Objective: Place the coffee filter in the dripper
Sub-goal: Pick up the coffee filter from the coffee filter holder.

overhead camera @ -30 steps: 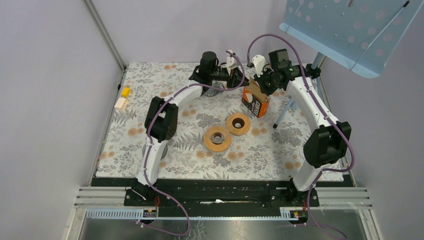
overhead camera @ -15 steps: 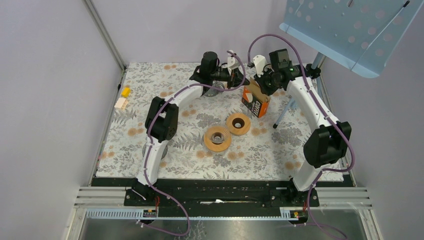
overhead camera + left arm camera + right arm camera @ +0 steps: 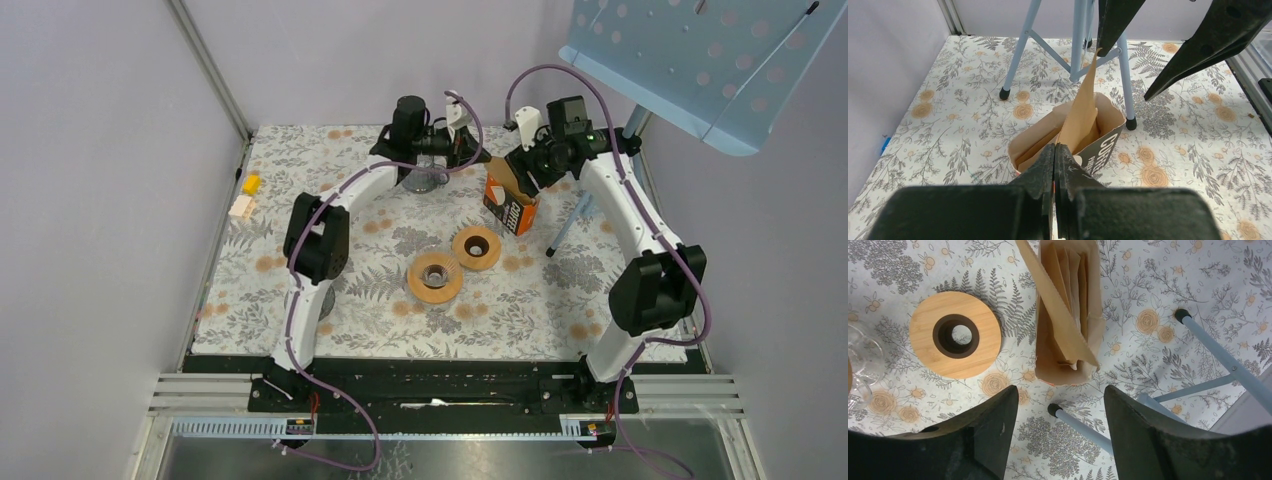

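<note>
Coffee filter point(image 3: 1082, 107): pinched at its lower edge in the closed left fingers point(image 3: 1043, 167), slanting up out of the open filter box point(image 3: 1110, 140) just beyond them. We see the right fingers point(image 3: 990, 432) spread wide, holding nothing, above the box, with the wooden dripper point(image 3: 985, 340) ahead of their left tip.

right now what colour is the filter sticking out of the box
The coffee filter is plain light brown; the left wrist view shows it best.

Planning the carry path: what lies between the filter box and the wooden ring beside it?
Nothing but bare floral cloth, as the right wrist view shows between the filter box and the wooden ring.
</note>
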`<state>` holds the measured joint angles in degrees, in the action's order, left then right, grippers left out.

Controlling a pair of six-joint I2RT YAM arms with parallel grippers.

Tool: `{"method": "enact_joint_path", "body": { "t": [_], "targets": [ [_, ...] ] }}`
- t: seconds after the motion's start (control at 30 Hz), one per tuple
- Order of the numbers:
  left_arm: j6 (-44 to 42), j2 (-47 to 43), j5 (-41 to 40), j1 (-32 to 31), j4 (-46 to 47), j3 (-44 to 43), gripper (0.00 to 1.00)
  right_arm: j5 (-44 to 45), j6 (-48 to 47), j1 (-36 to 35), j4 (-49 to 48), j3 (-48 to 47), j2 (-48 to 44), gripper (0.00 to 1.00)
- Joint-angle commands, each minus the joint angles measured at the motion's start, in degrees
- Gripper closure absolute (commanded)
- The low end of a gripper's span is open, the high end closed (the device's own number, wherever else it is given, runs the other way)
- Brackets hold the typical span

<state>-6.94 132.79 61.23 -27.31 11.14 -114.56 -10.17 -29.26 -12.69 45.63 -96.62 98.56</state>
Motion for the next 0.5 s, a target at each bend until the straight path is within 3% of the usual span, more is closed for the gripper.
{"method": "enact_joint_path", "body": {
  "t": [0.0,0.2,0.3,0.47],
  "targets": [
    [0.24,-7.91,0.03,1.13,-1.02,-2.65,1.0,-2.55,1.0,0.21,-0.7,-3.91,-4.64,0.28],
    [-1.3,-13.06,-0.47,2.12,-9.16,-4.01,1.0,-4.29,0.45,0.21,-0.78,-6.19,-8.2,0.25],
    [-4.68,-16.69,-4.46,2.28,-17.82,-4.25,1.0,-6.43,0.01,0.19,-0.24,-7.05,-10.92,0.23],
    [-10.61,-25.92,-4.12,2.53,-32.16,-1.22,1.0,-13.15,-1.78,0.21,4.36,-10.02,-13.83,0.18]
  ]
}}
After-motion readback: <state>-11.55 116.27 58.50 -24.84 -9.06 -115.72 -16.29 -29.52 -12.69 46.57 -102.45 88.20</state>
